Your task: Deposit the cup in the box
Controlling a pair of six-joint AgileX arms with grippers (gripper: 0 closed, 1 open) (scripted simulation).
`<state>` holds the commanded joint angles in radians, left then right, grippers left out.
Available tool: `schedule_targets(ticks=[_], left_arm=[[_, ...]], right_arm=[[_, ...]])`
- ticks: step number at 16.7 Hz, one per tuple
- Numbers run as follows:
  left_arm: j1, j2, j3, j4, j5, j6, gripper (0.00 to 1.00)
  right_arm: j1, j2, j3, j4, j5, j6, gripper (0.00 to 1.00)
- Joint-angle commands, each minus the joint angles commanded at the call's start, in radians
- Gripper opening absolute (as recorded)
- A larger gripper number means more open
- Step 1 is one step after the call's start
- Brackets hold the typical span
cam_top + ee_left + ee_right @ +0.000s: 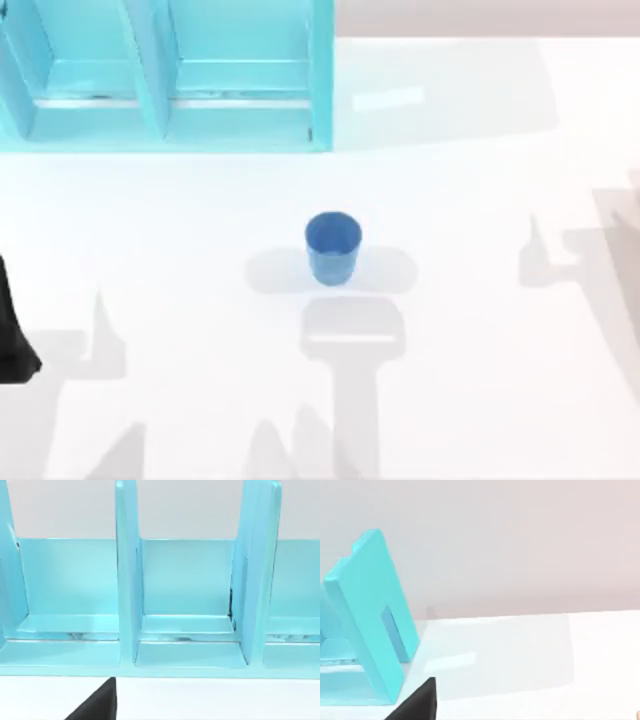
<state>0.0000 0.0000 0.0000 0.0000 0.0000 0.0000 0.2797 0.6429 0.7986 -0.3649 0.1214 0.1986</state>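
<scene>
Blue cup (pixel 332 246) upright mid-tabletop (pixel 480 380), well apart from the turquoise box (pixel 170 75) at far left. Left arm (pixel 14 330) at left edge; end effector states: cannot tell for either.

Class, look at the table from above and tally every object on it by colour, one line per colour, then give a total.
Dark blue: 1, the cup, upright mid-table.
Turquoise: 1, the box with compartments, at the far left.
Total: 2
</scene>
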Motion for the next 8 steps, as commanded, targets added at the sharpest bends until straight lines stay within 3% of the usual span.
schedule_targets(ticks=[8], left_arm=[[0.000, 0.000, 0.000, 0.000, 0.000, 0.000, 1.00]], right_arm=[[0.264, 0.670, 0.778, -0.382, 0.100, 0.208, 1.00]])
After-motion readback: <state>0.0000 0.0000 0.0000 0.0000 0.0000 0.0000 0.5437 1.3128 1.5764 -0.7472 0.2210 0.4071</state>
